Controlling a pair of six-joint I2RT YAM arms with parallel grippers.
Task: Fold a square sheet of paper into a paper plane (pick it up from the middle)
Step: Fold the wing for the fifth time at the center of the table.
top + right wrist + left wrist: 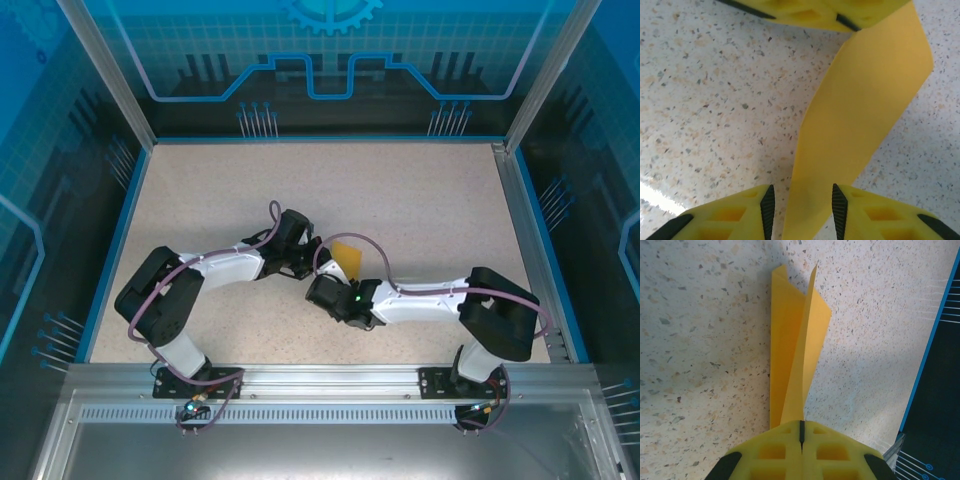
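Paper plane (pixel 348 258) at mid-table, between the two grippers.
The left gripper (pixel 801 429) was pressed together, pinching the narrow end of the creased paper plane over the speckled table (pixel 700 340). The right gripper (pixel 802 205) stood with fingers spread; the paper passed between them, and a gap showed beside one pad.

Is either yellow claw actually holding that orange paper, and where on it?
Yes: the left gripper is shut on the narrow end of the folded paper. The right gripper has its jaws apart around it, not gripping.
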